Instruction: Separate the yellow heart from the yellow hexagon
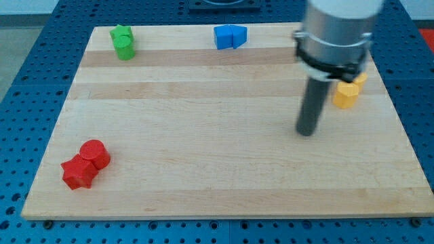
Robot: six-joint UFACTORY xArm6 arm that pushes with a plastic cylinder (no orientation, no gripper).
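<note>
Gripperless, my tip (306, 133) rests left of the yellow hexagon (345, 95); yellow heart (360, 78) mostly hidden.

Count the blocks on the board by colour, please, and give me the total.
Green: 2
Blue: 2
Red: 2
Yellow: 2, partly hidden behind the arm
Total: 8 blocks
</note>
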